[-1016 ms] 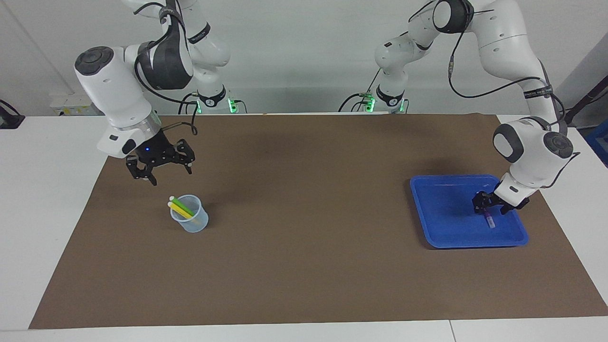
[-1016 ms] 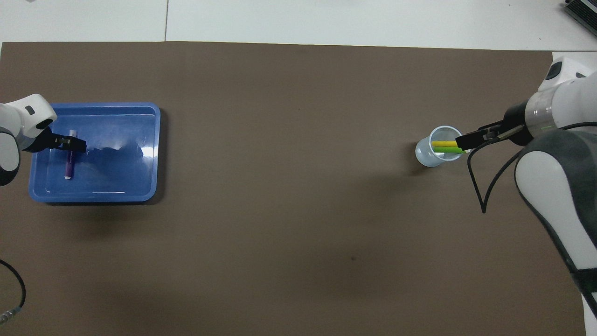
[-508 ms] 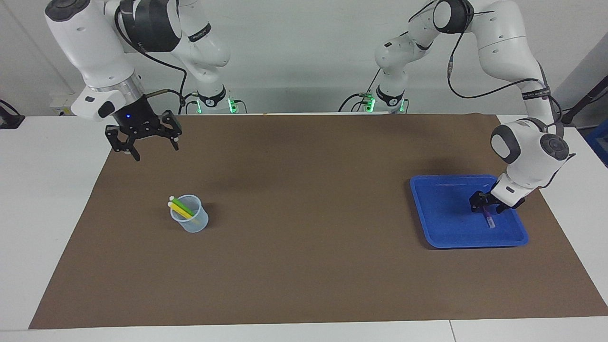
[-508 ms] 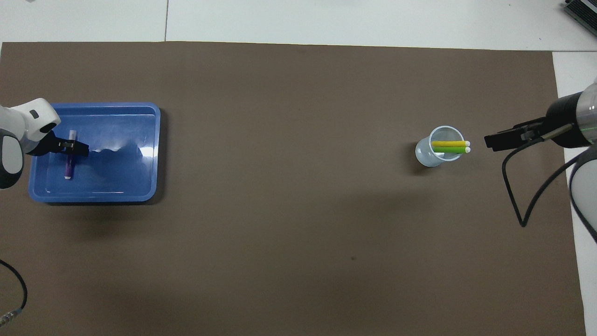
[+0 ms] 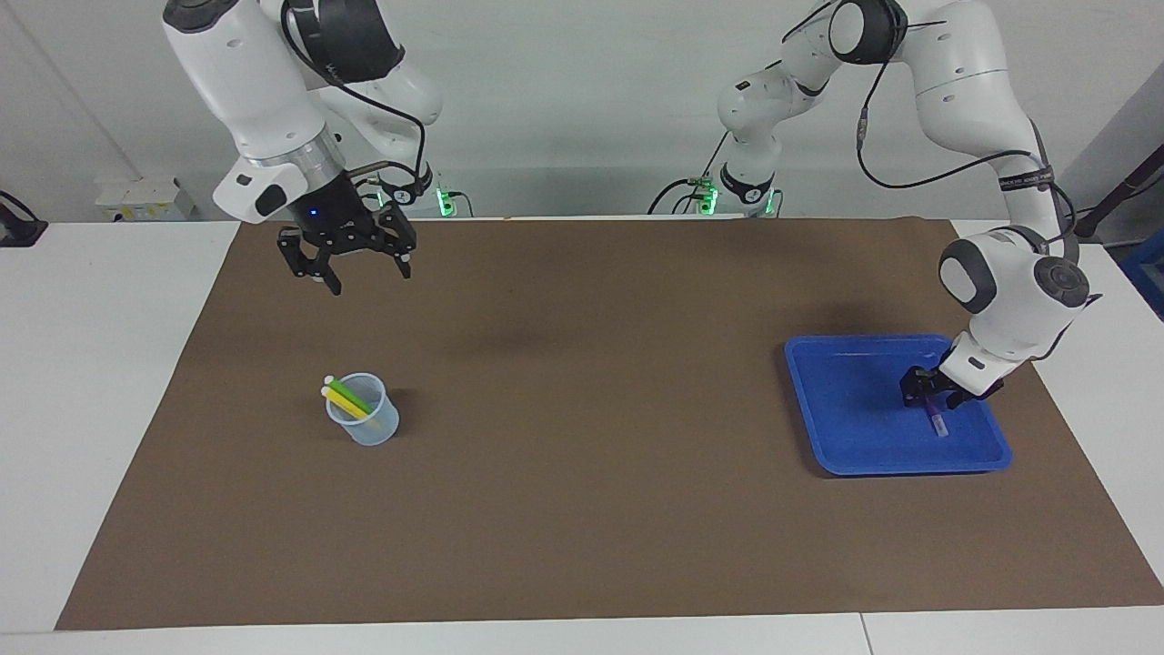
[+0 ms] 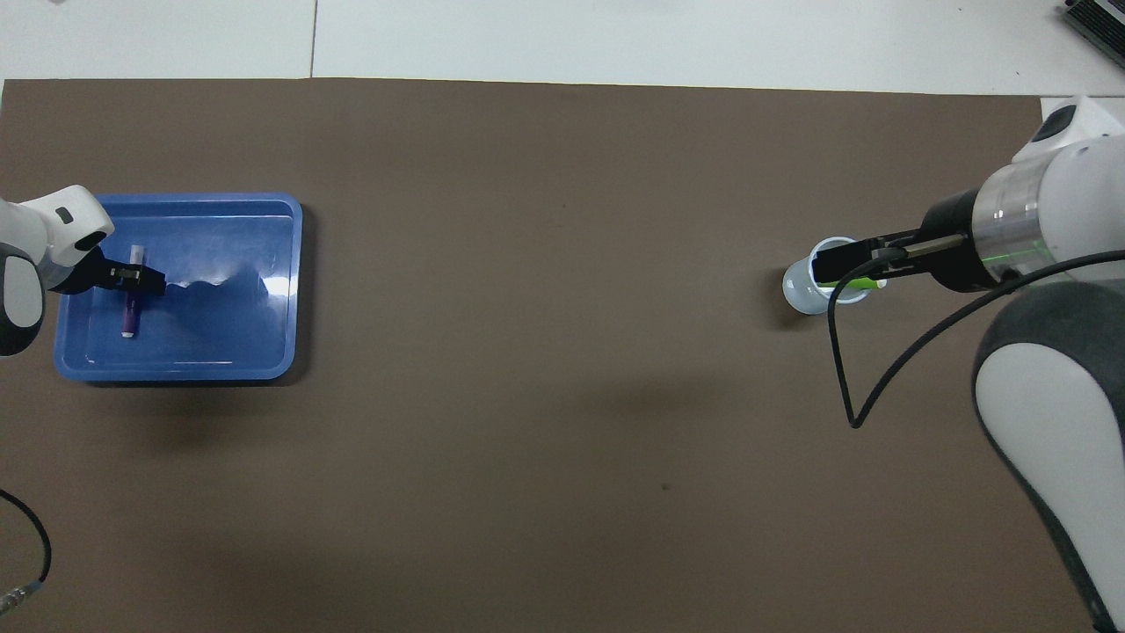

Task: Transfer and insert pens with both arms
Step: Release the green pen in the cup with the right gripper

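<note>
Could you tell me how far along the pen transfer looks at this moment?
Done: the yellow pen and green pen stand in the clear cup. In hand: the left claw is down in the blue tray, straddling the purple pen, which lies flat. Left: lifting it, passing it to the right claw, which hangs open and empty above the mat, and inserting it.

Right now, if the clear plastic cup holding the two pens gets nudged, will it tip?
Probably. The small clear plastic cup looks thin and light. The yellow pen and green pen both lean over one rim, so weight likely sits off-centre. It stands free on the brown mat, so it may also slide.
</note>
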Action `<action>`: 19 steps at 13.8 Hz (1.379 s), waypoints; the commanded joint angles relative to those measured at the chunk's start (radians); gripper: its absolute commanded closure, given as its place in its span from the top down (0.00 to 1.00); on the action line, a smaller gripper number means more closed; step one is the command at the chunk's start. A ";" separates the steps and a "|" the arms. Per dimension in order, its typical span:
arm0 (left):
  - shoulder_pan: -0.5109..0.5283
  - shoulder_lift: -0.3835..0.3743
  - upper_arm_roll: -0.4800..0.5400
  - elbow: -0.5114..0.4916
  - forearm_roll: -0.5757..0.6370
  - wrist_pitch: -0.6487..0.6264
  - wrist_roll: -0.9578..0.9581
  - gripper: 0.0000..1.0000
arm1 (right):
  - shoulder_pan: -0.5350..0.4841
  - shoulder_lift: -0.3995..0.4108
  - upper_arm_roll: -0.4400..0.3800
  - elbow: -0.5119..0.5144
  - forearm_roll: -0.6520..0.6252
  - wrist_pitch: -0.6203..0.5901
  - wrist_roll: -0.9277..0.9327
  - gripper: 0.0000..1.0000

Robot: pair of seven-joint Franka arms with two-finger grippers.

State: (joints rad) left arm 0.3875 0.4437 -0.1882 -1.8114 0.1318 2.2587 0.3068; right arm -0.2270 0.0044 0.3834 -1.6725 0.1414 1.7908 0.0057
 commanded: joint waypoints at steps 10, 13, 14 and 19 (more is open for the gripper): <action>0.025 -0.008 -0.013 -0.016 -0.006 0.004 0.008 0.22 | 0.017 -0.018 0.002 -0.059 0.015 0.087 0.020 1.00; 0.025 -0.008 -0.013 -0.014 -0.006 0.008 0.006 0.00 | 0.017 -0.009 0.003 -0.070 0.015 0.137 0.020 1.00; 0.027 -0.008 -0.013 -0.013 -0.006 0.007 0.008 0.00 | 0.017 -0.006 0.003 -0.072 0.017 0.144 0.019 1.00; 0.013 -0.006 -0.011 0.004 -0.006 -0.017 0.003 0.00 | 0.017 -0.009 0.003 -0.075 0.015 0.137 0.019 0.99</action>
State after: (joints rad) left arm 0.4001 0.4436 -0.1952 -1.8119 0.1317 2.2584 0.3068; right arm -0.2047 0.0075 0.3833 -1.7288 0.1419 1.9118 0.0141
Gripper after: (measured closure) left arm 0.833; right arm 0.013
